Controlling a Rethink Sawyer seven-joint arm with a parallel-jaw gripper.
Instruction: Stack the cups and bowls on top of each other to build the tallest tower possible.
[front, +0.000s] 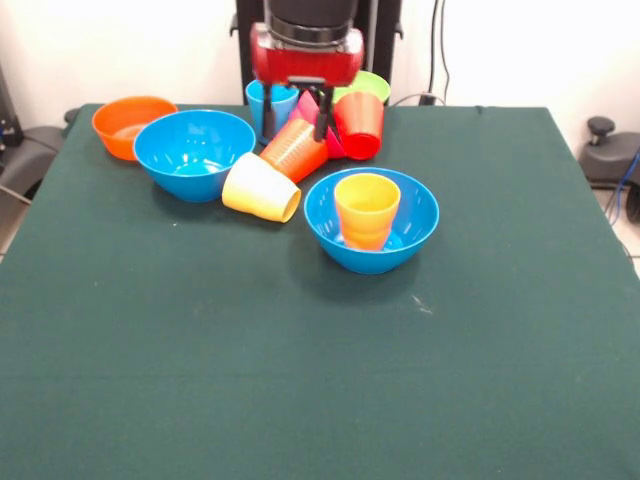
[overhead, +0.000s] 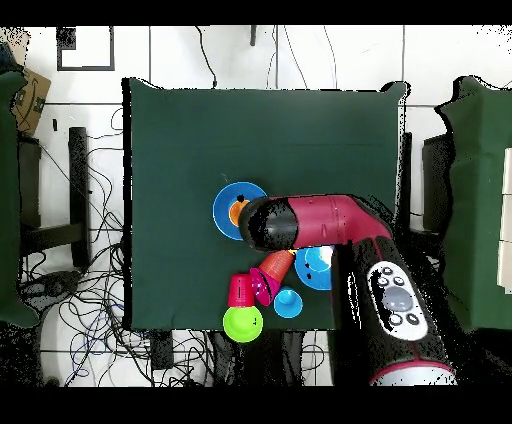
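Note:
My gripper (front: 295, 126) hangs open at the back of the table. Its dark fingers (front: 322, 118) stand either side of the upper end of an orange cup (front: 296, 150) that lies on its side. Behind it stands a light blue cup (front: 272, 102). A red cup (front: 359, 126) lies tipped to the right, with a pink-red cup (front: 334, 146) and a lime-green bowl (front: 370, 84) close by. A pale yellow cup (front: 260, 188) lies on its side. A yellow-orange cup (front: 367, 209) stands inside a blue bowl (front: 415, 222). A second blue bowl (front: 195, 153) and an orange bowl (front: 128, 124) sit to the left.
The dark green table (front: 300, 380) stretches bare toward the front edge. From above, the red arm (overhead: 330, 222) hides part of one blue bowl (overhead: 318, 268), and the cluster of cups lies near the table edge (overhead: 200, 328). Cables cover the floor around the table.

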